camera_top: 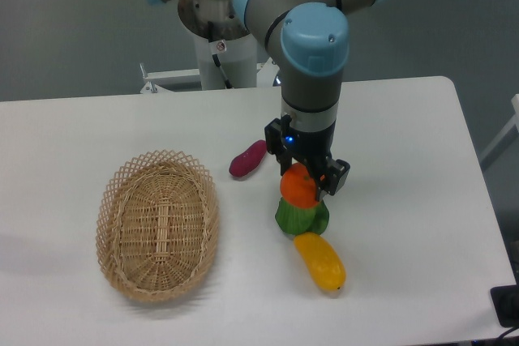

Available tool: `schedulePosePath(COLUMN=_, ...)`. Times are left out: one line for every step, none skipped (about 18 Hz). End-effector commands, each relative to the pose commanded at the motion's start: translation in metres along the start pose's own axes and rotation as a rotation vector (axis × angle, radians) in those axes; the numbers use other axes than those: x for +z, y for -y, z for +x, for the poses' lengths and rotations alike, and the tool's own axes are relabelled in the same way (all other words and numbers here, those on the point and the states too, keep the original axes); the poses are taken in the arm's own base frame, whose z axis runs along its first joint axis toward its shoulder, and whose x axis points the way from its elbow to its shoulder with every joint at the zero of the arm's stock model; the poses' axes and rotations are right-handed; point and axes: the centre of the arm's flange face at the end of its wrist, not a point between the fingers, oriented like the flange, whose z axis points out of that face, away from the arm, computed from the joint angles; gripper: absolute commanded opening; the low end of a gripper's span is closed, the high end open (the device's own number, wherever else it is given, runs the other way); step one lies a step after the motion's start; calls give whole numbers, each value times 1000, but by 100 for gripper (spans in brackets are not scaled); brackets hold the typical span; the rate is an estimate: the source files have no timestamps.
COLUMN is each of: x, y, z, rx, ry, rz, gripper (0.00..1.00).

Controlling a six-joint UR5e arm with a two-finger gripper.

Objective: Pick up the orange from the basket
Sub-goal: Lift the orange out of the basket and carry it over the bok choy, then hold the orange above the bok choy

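The wicker basket is lying on the left of the white table with nothing inside, its long axis running toward and away from the camera. A purple sweet potato is resting just right of it. Further right, the gripper is clenching the orange, holding it outside the basket, directly above a green vegetable; being round, the orange is showing no long axis. A yellow fruit is lying beside the green one, angling down-right
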Motion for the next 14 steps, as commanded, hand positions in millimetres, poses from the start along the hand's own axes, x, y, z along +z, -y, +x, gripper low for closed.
schedulePosePath(x=-1, y=1, z=1, rx=-1, ry=1, rz=1, gripper=58)
schedulePosePath(x=-3, y=1, z=1, rx=-6, ry=4, rz=3, gripper=58)
schedulePosePath(x=-5, y=2, z=-1, rx=-7, ry=9, rz=5, gripper=58)
schedulePosePath(x=-6, y=3, z=0, rx=-7, ry=11, rz=6, gripper=58)
schedulePosePath(x=-6, y=3, z=0, rx=-7, ry=10, rz=8, gripper=58)
schedulePosePath(x=-6, y=4, z=0, rx=-5, ry=9, rz=9, gripper=58)
schedulePosePath(x=-6, y=3, z=0, rx=-7, ry=10, rz=9, gripper=58)
schedulePosePath(x=-6, y=3, z=-1, rx=-7, ry=11, rz=9, gripper=58)
schedulePosePath(x=-7, y=2, z=-1, rx=-8, ry=12, rz=11, gripper=58)
schedulePosePath(x=-7, y=3, z=0, rx=-8, ry=9, rz=20, gripper=58)
schedulePosePath(x=-8, y=4, z=-1, rx=-9, ry=9, rz=33, gripper=58)
schedulePosePath(x=-10, y=3, z=-1, rx=-11, ry=12, rz=35, gripper=58)
schedulePosePath(x=-10, y=3, z=-1, rx=-11, ry=10, rz=34, gripper=58)
schedulePosePath(x=-10, y=4, z=0, rx=-9, ry=12, rz=34, gripper=58)
